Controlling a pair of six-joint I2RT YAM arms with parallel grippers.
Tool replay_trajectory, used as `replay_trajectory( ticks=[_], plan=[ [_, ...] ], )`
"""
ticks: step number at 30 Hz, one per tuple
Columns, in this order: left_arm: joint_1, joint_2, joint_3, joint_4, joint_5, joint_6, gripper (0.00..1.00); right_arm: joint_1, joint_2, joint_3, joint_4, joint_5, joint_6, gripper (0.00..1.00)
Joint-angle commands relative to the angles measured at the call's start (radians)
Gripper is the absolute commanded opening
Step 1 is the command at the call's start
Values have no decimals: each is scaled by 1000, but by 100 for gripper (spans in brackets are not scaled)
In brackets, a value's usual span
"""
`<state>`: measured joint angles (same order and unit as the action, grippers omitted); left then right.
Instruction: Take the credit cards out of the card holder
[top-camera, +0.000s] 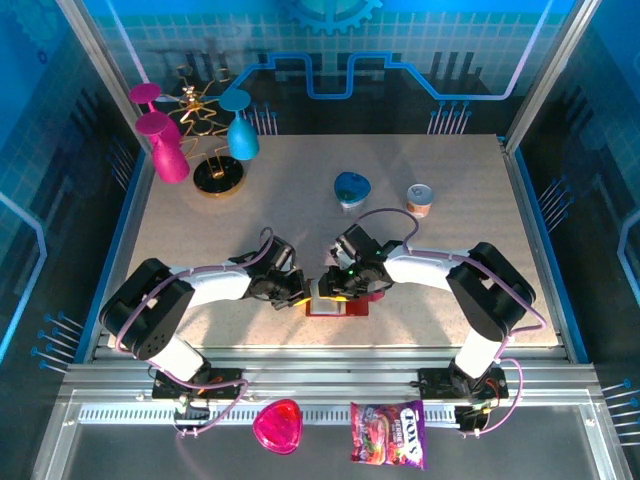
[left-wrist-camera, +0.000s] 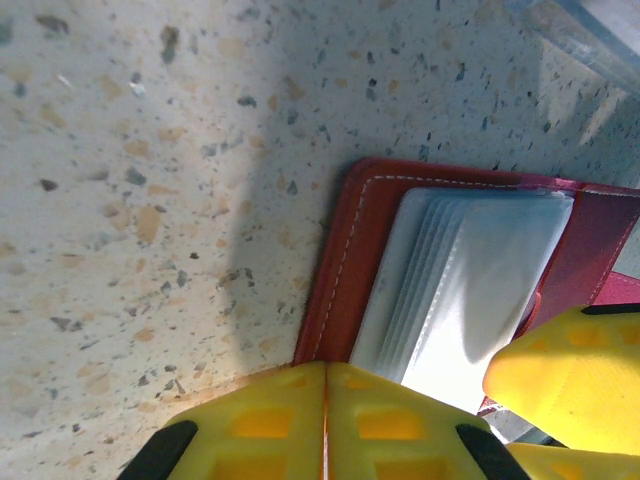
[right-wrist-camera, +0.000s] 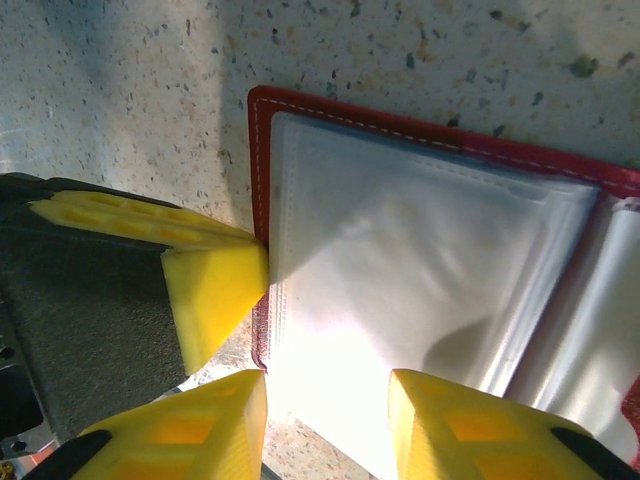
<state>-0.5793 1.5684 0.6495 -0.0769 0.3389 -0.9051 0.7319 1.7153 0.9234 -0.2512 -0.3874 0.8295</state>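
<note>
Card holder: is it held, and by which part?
Cannot be told: the left gripper is shut at the card holder's red edge; the right gripper stands open around its pale pockets.

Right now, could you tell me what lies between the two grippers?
The open card holder, between left gripper and right gripper, in the top view.

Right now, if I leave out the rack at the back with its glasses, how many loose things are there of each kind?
heart-shaped dishes: 2, the blue dish and the pink dish
card holder: 1
small round cup: 1
candy bag: 1
total: 5
</note>
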Motion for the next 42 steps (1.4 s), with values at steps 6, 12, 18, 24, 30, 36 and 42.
replay_trajectory(
  ticks=[6, 12, 18, 24, 30, 36, 42],
  plan=[
    [-6, 17, 6, -52, 0, 34, 8, -16, -26, -32, -25, 22, -12, 37],
    [-7, 17, 12, -58, -1, 37, 8, -34, -41, -70, -2, 1, -14, 38],
    [-6, 10, 24, -75, -1, 41, 8, -50, -59, -104, 47, -23, -6, 38],
    [-7, -34, 60, -108, -5, 41, 8, -63, -63, -157, 137, -65, 17, 38],
    [-8, -101, 81, -124, 5, 27, 12, -75, -66, -191, 202, -97, 35, 37],
    [-23, -89, 89, -68, 54, -14, 18, -89, -71, -218, 236, -115, 44, 36],
    [-39, -34, 66, 44, 90, -58, 25, -103, -76, -245, 278, -133, 61, 35]
  ],
)
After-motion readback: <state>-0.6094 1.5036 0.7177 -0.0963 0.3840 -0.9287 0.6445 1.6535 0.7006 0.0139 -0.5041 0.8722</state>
